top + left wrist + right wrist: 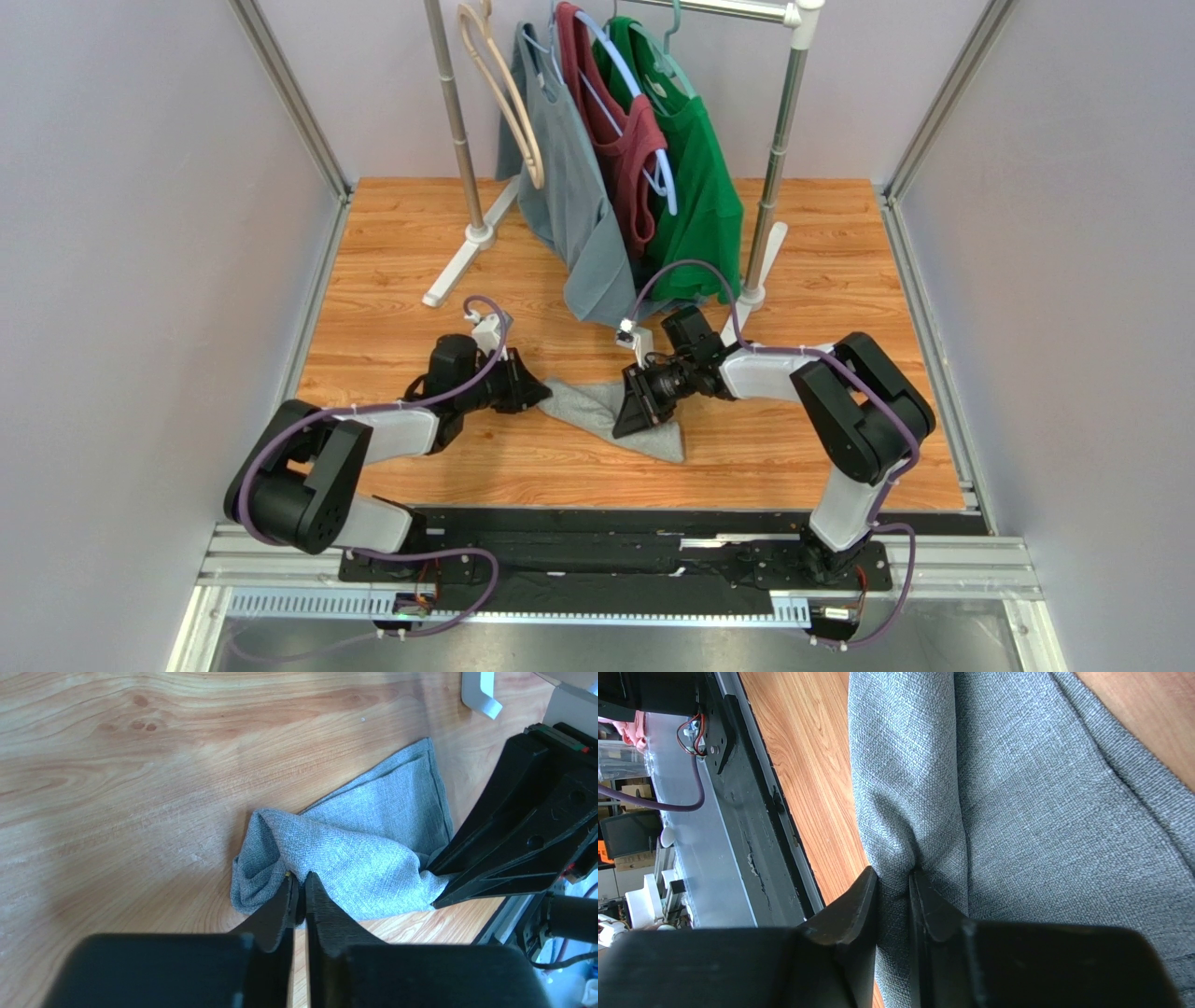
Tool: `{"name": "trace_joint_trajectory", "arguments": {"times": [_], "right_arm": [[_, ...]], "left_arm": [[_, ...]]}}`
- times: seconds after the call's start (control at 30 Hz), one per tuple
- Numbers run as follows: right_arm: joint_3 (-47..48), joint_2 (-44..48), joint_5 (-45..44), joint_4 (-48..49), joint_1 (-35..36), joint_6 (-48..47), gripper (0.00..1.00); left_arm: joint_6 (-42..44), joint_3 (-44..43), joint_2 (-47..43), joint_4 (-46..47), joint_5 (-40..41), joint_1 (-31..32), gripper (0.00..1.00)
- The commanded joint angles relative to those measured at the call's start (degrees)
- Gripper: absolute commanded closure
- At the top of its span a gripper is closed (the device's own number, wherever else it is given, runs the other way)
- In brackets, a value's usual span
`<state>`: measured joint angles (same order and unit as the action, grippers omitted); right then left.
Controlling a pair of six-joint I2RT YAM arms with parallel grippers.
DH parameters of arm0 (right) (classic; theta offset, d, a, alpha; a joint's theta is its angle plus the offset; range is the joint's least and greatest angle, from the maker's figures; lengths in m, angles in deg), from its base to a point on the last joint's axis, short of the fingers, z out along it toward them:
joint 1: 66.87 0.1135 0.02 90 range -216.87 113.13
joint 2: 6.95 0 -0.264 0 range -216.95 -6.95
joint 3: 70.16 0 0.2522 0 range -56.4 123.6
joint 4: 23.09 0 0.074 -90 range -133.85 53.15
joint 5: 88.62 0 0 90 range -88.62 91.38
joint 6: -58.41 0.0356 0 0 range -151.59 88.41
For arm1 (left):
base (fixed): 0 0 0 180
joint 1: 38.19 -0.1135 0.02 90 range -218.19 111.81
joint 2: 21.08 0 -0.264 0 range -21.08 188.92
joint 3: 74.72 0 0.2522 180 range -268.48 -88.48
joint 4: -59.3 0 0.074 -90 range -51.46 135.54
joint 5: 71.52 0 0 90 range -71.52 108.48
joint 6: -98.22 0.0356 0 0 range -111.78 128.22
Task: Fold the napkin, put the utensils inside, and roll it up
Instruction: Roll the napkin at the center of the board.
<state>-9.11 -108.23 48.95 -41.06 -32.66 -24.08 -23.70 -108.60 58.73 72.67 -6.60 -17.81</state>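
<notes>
- The napkin point(578, 408) lay bunched on the wooden table point(421, 238), near its front edge and between the two arms, with one hemmed corner spread flat toward the back.
- The left gripper point(298, 882) was at the napkin's left end, its jaws drawn nearly together on a raised fold of the cloth.
- The right gripper point(896, 878) was at the other end, its jaws closed on a pinched ridge of the napkin, with flat cloth spreading away on one side only.
- The two grippers faced each other across the cloth and stood close together. In the top view the right one hid the napkin's middle, so only a wedge on the left and a strip at the front showed.
- Behind them stood a rack point(772, 196) holding a grey shirt point(568, 196), a red shirt point(624, 133) and a green shirt point(701, 182), with a bare beige hanger point(505, 84) at its left end.
- The grey shirt's hem hung low, just behind the right wrist and apart from the napkin.
- The rack's white foot point(456, 263) rested on the table behind the left arm, well apart from the cloth.
- A black rail point(631, 539) ran along the table's near edge, close in front of the napkin.
</notes>
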Motion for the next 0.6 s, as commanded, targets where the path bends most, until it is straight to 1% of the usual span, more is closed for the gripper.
{"name": "trace_joint_trajectory", "arguments": {"times": [0.0,0.03,0.07,0.1,0.13,0.2,0.23,0.37,0.4,0.47,0.5,0.57], "right_arm": [[-1.2,-1.2,-5.5,-7.5,0.9,-1.4,0.74],[-1.1,-0.3,-6.3,-7.9,0.9,-1.4,0.69],[-1.1,0.5,-7.0,-9.0,0.9,-1.4,0.60],[-1.1,1.5,-8.5,-9.5,1.1,-1.7,0.57],[-1.2,4.0,-9.4,-9.9,1.2,-1.7,0.54],[-1.4,6.5,-12.4,-11.1,1.5,-1.7,0.51],[-1.2,8.8,-14.0,-11.6,1.8,-1.7,0.50],[-0.9,14.1,-22.2,-13.5,4.4,-2.4,0.47],[-0.6,14.9,-26.2,-13.5,6.3,-2.6,0.47],[0.2,17.1,-30.8,-14.2,8.7,-3.7,0.45],[0.6,17.7,-35.8,-14.2,12.0,-4.3,0.45],[1.5,18.4,-40.8,-13.8,15.5,-6.2,0.44]], "left_arm": [[0.8,-2.6,0.5,1.1,-2.6,-0.2,1.00],[1.0,-3.2,0.3,-2.3,-1.9,-0.2,1.00],[1.2,-4.3,0.0,-4.0,-1.4,-0.2,1.00],[1.9,-5.0,-0.2,-5.8,-1.1,-0.2,1.00],[2.3,-5.7,-0.4,-9.6,-0.6,-0.2,1.00],[3.5,-8.2,-0.4,-13.1,-0.2,-0.2,1.00],[4.1,-9.0,-0.1,-16.5,-0.1,-0.2,1.00],[5.1,-12.6,2.0,-21.2,-0.6,-0.2,1.00],[4.9,-12.9,2.5,-21.7,-0.8,-0.1,1.00],[4.7,-14.0,3.7,-22.9,-1.6,-0.2,1.00],[4.4,-14.2,3.9,-23.3,-1.8,-0.2,1.00],[4.3,-15.0,4.7,-24.5,-1.7,-0.2,1.00]]}}
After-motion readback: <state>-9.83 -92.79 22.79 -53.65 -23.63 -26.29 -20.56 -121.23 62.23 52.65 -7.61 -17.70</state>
